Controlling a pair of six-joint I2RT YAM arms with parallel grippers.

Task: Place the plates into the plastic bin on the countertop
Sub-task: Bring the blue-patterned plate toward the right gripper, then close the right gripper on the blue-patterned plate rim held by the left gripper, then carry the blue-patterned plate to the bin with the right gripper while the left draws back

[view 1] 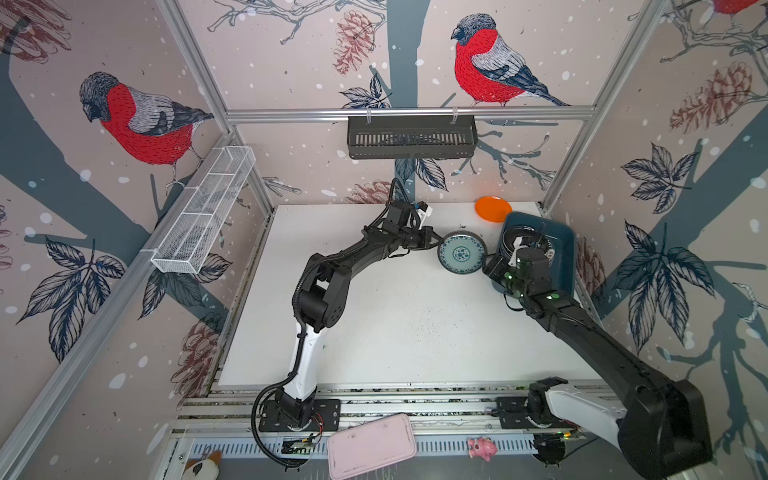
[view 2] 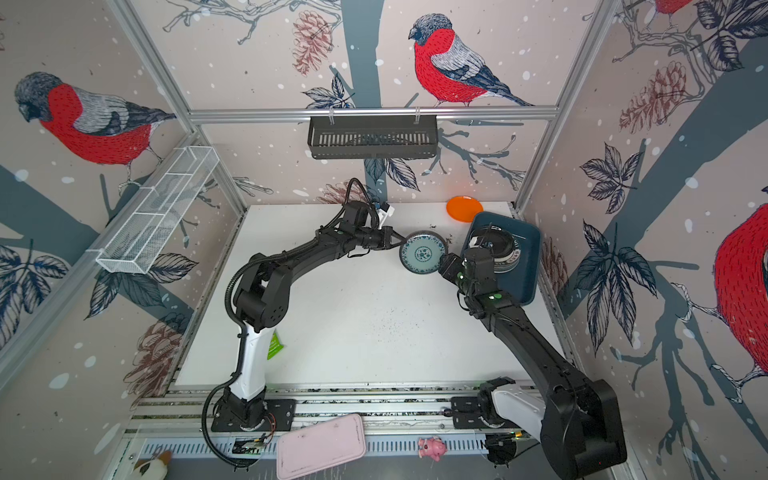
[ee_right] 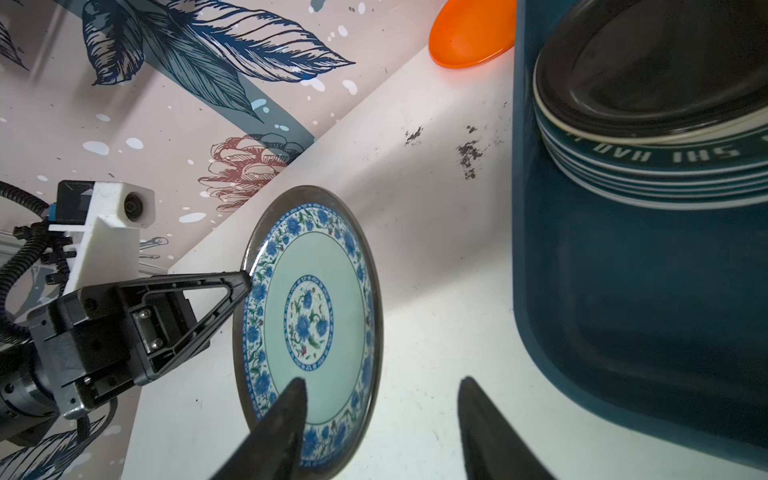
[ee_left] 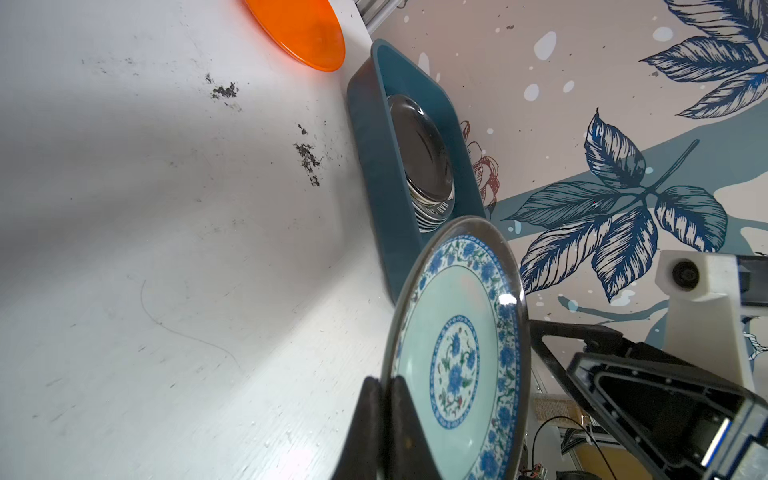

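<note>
teal-patterned plate [ee_right: 309, 316]: glazed look, glossy, sharp highlight on the rim. black plate [ee_right: 665, 75] topping the stack in the plastic bin [ee_right: 623, 311]: glossy, near mirror. bin itself: smooth plastic, satin sheen. orange plate [ee_left: 303, 29] at the far edge of the countertop [ee_left: 166, 249]: smooth, glossy, looks plastic. countertop: matt white, scuffed, gritty dark specks. frame rails [view 1: 407, 113]: brushed-looking metal. wire-mesh basket [view 1: 203, 212]: white-coated metal. pink tray [view 1: 371, 444]: matt, smudged.

We cannot count the stacked plates [ee_right: 648, 183] in the plastic bin [ee_right: 623, 332]: below the top one only rims show, and the right arm [view 1: 536, 266] covers some in both top views. The blurred fingers [ee_right: 282, 432] of the right gripper [ee_right: 384, 379] hide part of the teal-patterned plate [ee_right: 309, 291]; whether they touch it we cannot tell.
</note>
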